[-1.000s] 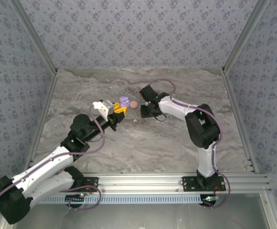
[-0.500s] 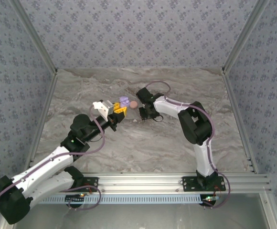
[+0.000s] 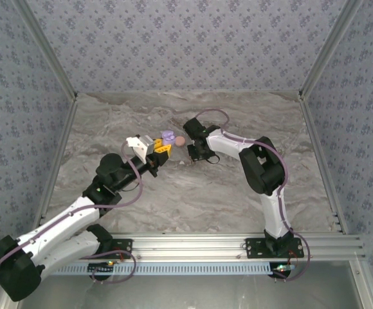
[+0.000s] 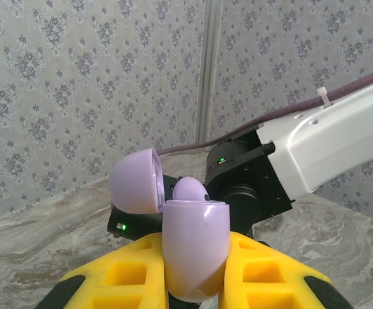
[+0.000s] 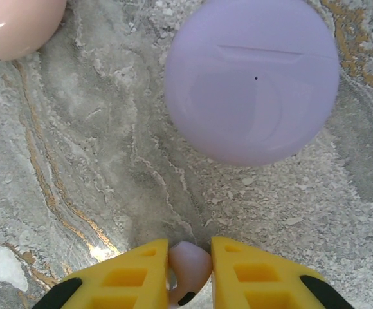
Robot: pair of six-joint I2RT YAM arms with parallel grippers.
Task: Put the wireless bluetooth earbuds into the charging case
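Our left tool (image 4: 196, 270) is clamped tight on a glossy lilac plastic charging case (image 4: 195, 251). Its yellow ribbed fingers (image 4: 128, 270) press on the case's two sides at the bottom centre of the left wrist frame. The case's hinged lid (image 4: 135, 180) stands flipped open toward the upper left. A rounded lilac earbud (image 4: 190, 189) pokes up from the well just behind the rim. The case is held clear of the grey veined marble counter (image 3: 238, 193). In the top view we find it a little left of centre, with a round pink plastic case (image 3: 181, 141) just to its right.

Our right tool (image 5: 190, 254) is pinched shut on a second small earbud (image 5: 190, 264), pale lilac with a dark tip. It sits at the bottom centre of the right wrist frame, close over the counter. In that frame a closed round lilac case (image 5: 254, 80) lies on the marble at upper right, apart from the tool. The pink case is cut off by the upper left corner.
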